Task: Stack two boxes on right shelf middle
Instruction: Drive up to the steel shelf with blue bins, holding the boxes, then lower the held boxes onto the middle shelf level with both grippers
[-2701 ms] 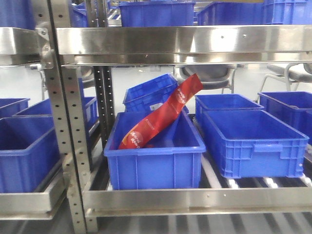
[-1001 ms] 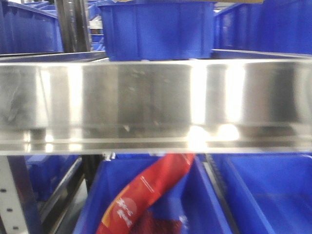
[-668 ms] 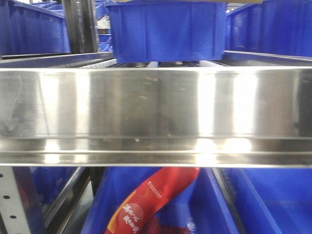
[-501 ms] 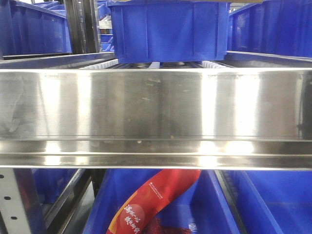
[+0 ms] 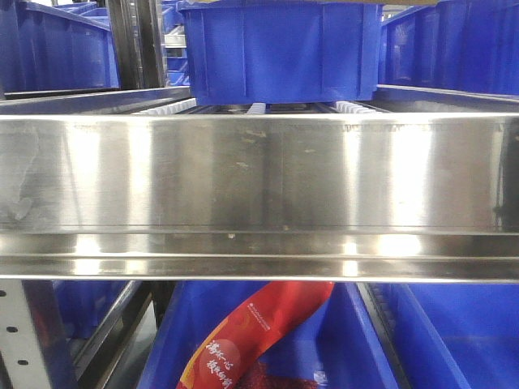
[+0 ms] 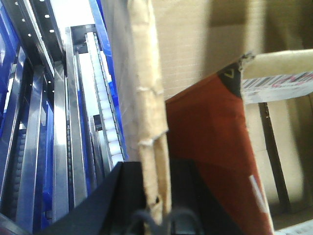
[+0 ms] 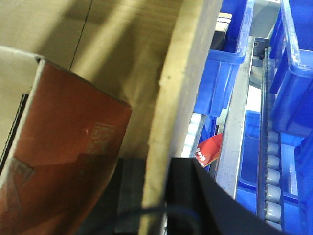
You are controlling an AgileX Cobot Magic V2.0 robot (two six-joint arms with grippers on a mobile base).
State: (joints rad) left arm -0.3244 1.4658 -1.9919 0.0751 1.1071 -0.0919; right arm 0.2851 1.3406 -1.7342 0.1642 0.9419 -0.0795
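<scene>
- Grippers nearest: left gripper (image 6: pixel 155 196) clamped on a cardboard box (image 6: pixel 195 49) wall edge; right gripper (image 7: pixel 156 196) clamped on the opposite wall; a red carton (image 7: pixel 63 161) sits inside.
- Shelf rail (image 5: pixel 259 194) spans the front view; blue bin (image 5: pixel 280 49) beyond; red packet (image 5: pixel 251 336) below.

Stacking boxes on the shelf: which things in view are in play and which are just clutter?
In play:
- cardboard box, its walls clamped by both grippers
- left gripper
- right gripper
- steel shelf rail

Clutter:
- blue bin on the level above the rail
- red packet in the lower bin
- red carton inside the box
</scene>
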